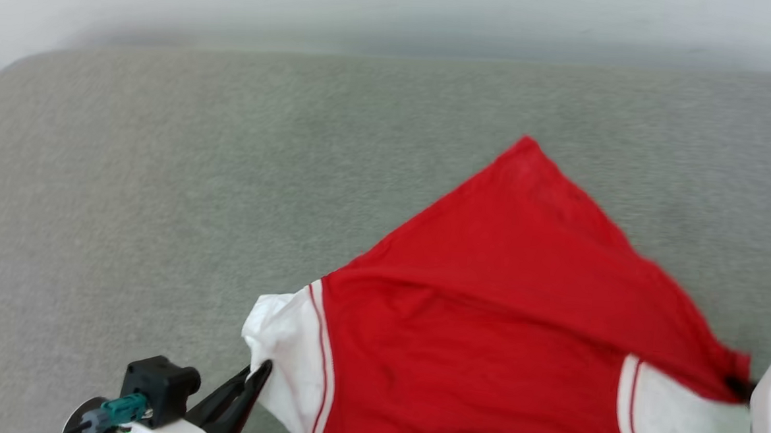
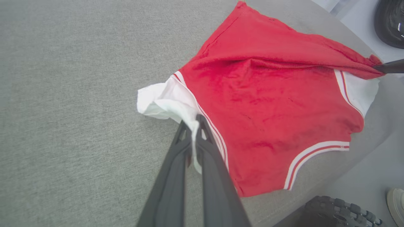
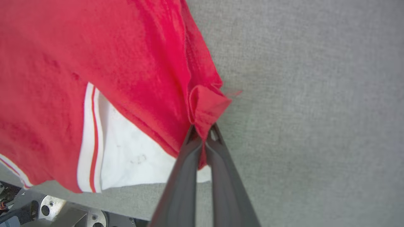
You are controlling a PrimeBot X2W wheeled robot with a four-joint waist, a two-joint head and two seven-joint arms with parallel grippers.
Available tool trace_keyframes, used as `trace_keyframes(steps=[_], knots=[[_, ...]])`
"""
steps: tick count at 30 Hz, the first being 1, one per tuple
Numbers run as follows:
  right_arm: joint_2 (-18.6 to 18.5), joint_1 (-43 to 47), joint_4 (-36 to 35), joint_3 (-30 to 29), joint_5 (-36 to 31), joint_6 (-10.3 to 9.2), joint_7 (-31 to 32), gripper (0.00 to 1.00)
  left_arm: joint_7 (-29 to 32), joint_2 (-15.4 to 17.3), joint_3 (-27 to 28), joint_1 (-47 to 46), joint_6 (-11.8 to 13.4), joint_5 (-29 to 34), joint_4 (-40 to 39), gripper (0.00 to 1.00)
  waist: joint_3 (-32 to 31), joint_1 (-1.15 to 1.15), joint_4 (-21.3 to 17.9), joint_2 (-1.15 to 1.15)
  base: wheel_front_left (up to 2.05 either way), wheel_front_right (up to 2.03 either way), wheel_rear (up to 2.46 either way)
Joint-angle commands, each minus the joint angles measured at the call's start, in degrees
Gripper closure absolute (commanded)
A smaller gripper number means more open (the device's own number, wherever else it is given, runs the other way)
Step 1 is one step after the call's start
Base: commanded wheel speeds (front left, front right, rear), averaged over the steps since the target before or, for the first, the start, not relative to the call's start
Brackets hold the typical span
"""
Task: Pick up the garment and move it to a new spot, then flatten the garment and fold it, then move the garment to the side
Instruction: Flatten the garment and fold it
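**Both grippers clamped on the garment, spreading under way**

The garment (image 1: 485,327) lies on the grey pad (image 1: 197,167), toward the robot's right and close to the near edge, plain red side up. No lettering shows on this face. It is not flat. One red corner (image 1: 526,143) points away from the robot, and a diagonal ridge runs from the left sleeve (image 2: 157,101) across to the right side.

The left gripper (image 2: 193,121) has its jaws shut on the white cloth of the left sleeve, which bunches just beyond the tips. The right gripper (image 3: 203,129) has its jaws shut on a small folded tab of red cloth (image 3: 208,105). That tab is pulled over the right sleeve (image 3: 126,157), so a red flap covers part of the white. The cloth between the two grips looks taut in the head view.

By my reading, the step in hand is the flattening, or the tail of the move just before it. The garment is on the pad and held at two points, but a flap is doubled over.

The next move calls for the right gripper to let go of its red tab. The left gripper should hold its sleeve as an anchor. The grip on the tab is small and could slip under too hard a pull.
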Motion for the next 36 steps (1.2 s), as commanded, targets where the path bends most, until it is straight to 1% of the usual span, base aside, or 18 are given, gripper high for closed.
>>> trace_keyframes(steps=[1,4,8,14,15,16,18,21,26,29,31,32,34,36], knots=[[0.2,0.8,-0.3,-0.3,-0.4,-0.04,-0.5,1.0,-0.4,-0.2,0.3,0.5,0.3,-0.1,0.1,1.0,-1.4,0.02,-1.6,0.0,0.0,0.0,0.0],[2.6,4.7,-1.2,-1.4,-0.8,-0.04,-1.8,1.0,-1.1,-0.7,0.4,1.2,0.5,-0.4,0.9,1.0,-1.9,0.02,-2.3,0.0,0.0,0.0,0.0],[4.9,8.0,-1.3,-2.3,-1.2,-0.04,-3.3,1.0,-1.6,-1.3,0.2,1.2,0.6,-0.7,1.6,1.0,-2.5,0.02,-2.6,0.0,0.0,0.0,0.0],[5.9,9.0,-0.3,-1.6,-2.4,-0.04,-4.8,1.0,-1.6,-1.6,0.0,1.2,0.8,-0.8,1.5,1.0,-3.1,0.02,-2.6,0.0,0.0,0.0,0.0],[6.0,8.8,-0.4,-1.3,-2.5,-0.04,-5.2,0.42,-1.7,-1.6,0.0,1.0,0.9,-0.6,1.4,1.0,-2.9,0.02,-2.5,0.0,0.0,0.0,0.0],[6.3,8.5,-0.3,-1.0,-2.4,-0.03,-5.3,0.0,-1.7,-1.5,0.0,0.7,0.9,-0.5,1.3,1.0,-2.8,0.02,-2.4,0.0,0.0,0.0,0.0],[6.3,7.6,-1.1,-0.8,-1.7,-0.03,-5.5,0.0,-1.7,-1.5,-0.1,0.5,0.9,-0.4,1.1,1.0,-2.6,0.02,-2.1,0.0,0.0,0.0,0.0],[5.0,6.1,-2.9,-1.0,-1.7,-0.03,-5.6,0.0,-1.8,-1.7,-0.3,0.4,1.0,-0.3,0.7,1.0,-2.1,0.02,-1.5,0.0,0.0,0.0,0.0],[3.0,1.1,-9.0,-1.0,0.7,-0.03,-3.4,0.0,-2.7,-2.0,0.0,-0.6,1.2,0.4,-0.5,1.0,-0.6,0.02,-0.2,0.0,0.0,0.0,0.0],[3.5,-4.0,-12.4,-1.2,2.3,-0.03,-1.6,0.0,-2.8,-2.0,-0.2,-1.6,1.0,1.1,-1.6,1.0,1.3,0.02,1.1,0.0,0.0,0.0,0.0],[3.8,-7.8,-13.0,-0.3,2.6,-0.03,0.6,0.0,-2.6,-2.1,-0.6,-2.5,0.7,1.7,-2.3,1.0,2.8,0.02,2.2,0.0,0.0,0.0,0.0],[3.3,-10.0,-13.1,0.2,1.9,-0.03,1.8,0.0,-2.5,-2.1,-1.0,-3.1,0.4,2.0,-2.7,1.0,3.8,0.02,2.9,0.0,0.0,0.0,0.0],[2.5,-14.4,-11.9,2.1,0.4,-0.03,3.8,0.0,-2.3,-2.5,-1.5,-4.5,0.0,2.6,-3.2,1.0,5.6,0.02,4.3,0.0,0.0,0.0,0.0],[2.5,-18.6,-9.7,3.5,-0.9,-0.03,5.7,0.0,-2.3,-3.0,-1.9,-5.8,-0.3,3.1,-3.6,1.0,7.6,0.02,5.8,0.0,0.0,0.0,0.0]])
